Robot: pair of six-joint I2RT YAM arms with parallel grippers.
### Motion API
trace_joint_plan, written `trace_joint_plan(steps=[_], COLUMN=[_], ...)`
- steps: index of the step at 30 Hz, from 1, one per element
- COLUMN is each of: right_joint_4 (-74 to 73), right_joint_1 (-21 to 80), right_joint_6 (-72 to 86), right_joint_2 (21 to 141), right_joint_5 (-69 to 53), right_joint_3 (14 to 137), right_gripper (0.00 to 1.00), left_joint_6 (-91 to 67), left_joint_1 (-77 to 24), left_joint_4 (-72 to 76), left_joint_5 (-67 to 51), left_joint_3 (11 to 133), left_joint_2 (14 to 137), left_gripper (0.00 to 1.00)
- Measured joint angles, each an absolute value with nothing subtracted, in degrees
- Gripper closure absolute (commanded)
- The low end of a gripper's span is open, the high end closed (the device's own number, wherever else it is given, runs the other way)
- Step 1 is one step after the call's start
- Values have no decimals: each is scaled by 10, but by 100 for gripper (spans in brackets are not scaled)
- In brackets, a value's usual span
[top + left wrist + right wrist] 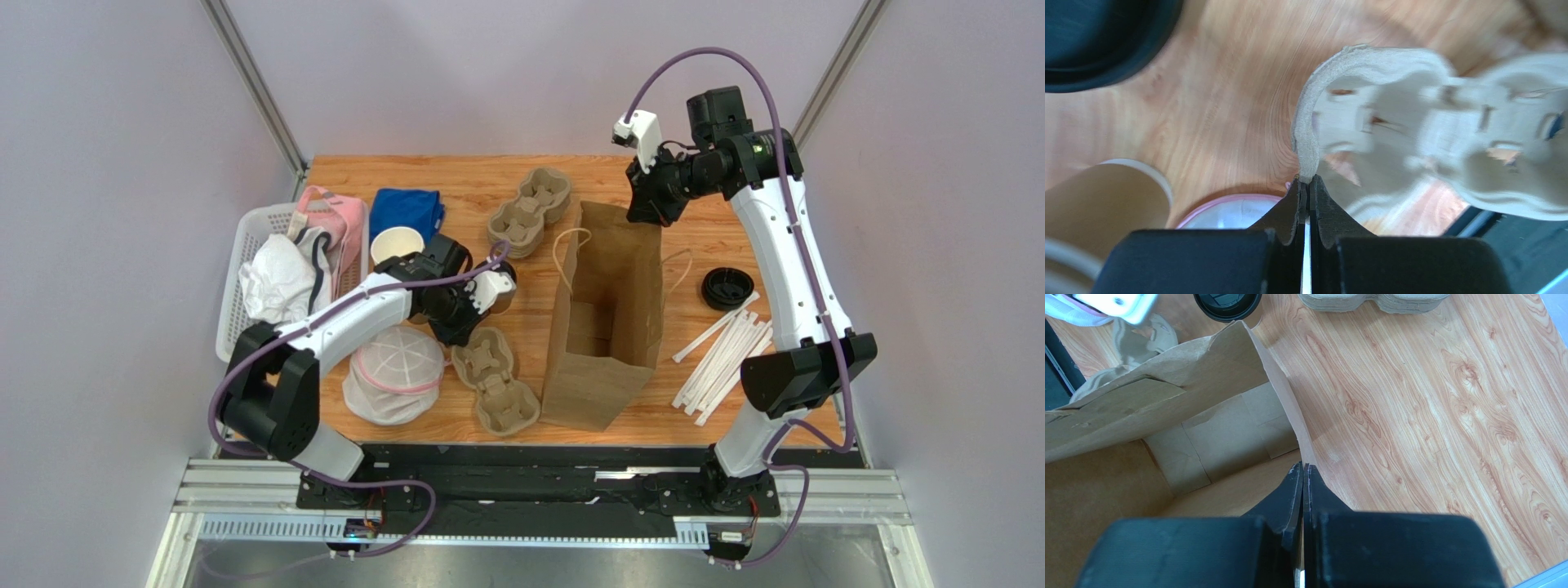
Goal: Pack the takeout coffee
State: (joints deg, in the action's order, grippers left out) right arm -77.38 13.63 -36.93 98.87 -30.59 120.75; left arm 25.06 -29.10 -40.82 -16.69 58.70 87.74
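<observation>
Left gripper (1308,180) clamped on rim of pulp cup carrier (1425,128), right gripper (1303,468) clamped on paper bag (1168,380) edge, holding mouth open; lidded coffee (1226,301) stands on table (1444,416) near bag, unpacked. Thin edge grip: lift carrier slow and level, avoid knocking coffee

A brown paper bag (601,319) gapes open mid-table, pulp cup carriers (530,211) left of it, white sticks (721,355) and a loose black lid (726,288) right.

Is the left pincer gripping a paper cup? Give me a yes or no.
No, the left pincer is shut on the thin edge of a moulded pulp cup carrier, not on a cup.
</observation>
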Motion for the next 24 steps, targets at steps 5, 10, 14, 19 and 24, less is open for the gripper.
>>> trace_joint_plan(steps=[5, 10, 14, 19, 24], right_joint_4=[-774, -774, -774, -774, -774], right_joint_1=[136, 136, 136, 137, 142], right_joint_6=[-369, -369, -368, -366, -355], right_joint_2=[988, 977, 965, 957, 951], right_joint_5=[-314, -321, -329, -336, -338], right_joint_3=[1207, 1199, 1192, 1192, 1192], right_gripper=[100, 100, 100, 100, 100], left_joint_6=[262, 277, 295, 321, 324], left_joint_1=[-291, -291, -291, -277, -236], left_joint_4=[-468, -552, -618, -665, -666], left_joint_5=[-183, -185, -166, -103, -56], left_joint_3=[638, 725, 840, 1008, 1244], left_joint_2=[821, 759, 733, 728, 783], left_gripper=[100, 100, 100, 100, 100])
